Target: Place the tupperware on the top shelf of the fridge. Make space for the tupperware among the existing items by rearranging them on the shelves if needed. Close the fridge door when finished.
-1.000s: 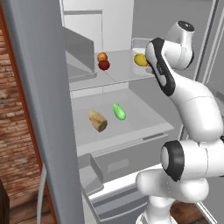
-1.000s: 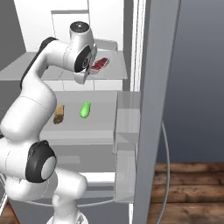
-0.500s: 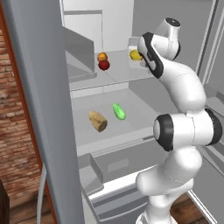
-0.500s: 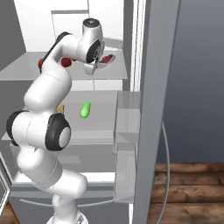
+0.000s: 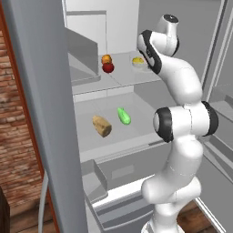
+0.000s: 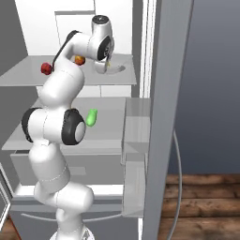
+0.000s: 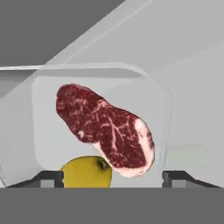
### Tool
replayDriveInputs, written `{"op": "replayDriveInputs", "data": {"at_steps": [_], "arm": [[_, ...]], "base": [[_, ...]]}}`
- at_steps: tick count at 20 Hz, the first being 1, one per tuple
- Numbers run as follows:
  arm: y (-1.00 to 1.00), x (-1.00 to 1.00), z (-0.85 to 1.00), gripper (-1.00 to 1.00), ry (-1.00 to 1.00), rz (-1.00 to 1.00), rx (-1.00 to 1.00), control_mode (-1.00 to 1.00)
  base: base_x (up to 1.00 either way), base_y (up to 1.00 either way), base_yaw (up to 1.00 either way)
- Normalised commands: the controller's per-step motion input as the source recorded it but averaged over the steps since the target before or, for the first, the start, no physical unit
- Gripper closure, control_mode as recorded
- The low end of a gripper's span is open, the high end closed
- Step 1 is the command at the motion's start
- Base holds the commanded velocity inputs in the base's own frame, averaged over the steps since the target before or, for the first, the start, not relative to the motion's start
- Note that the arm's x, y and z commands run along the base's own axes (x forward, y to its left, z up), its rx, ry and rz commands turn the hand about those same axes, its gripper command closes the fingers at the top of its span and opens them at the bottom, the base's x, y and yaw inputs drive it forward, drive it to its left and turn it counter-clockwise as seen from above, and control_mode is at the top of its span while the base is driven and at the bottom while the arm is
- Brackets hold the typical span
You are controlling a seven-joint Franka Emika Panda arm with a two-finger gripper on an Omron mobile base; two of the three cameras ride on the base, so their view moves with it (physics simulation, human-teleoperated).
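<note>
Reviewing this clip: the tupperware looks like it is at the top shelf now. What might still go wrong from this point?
The tupperware sits near the right end of the top shelf; a careless pull-back may drag it toward that edge. The gripper has its fingertips wide apart at the near rim, so a finger could catch it. The red fruit and orange fruit sit close by on the same shelf, so a wide swing might knock them.

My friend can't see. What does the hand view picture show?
A clear tupperware seen up close, holding a dark red piece of meat and a yellow lemon. It sits on a pale grey shelf, and the robot's two dark jaws stand spread wide at the bottom, either side of the tray.
</note>
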Motion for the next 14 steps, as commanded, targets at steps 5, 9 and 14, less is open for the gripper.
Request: {"op": "replayDriveInputs", "data": {"at_steps": [5,9,14], "arm": [[0.37,-0.72,-0.18,-1.00,-0.26,0.09,-0.25,-1.00],[0.47,-1.00,-0.31,-1.00,-0.14,0.08,-0.24,-1.00],[0.18,-1.00,-0.12,-1.00,-0.07,0.02,-0.14,-1.00]], "base": [[0.00,0.00,0.00],[0.00,0.00,0.00],[0.00,0.00,0.00]]}}
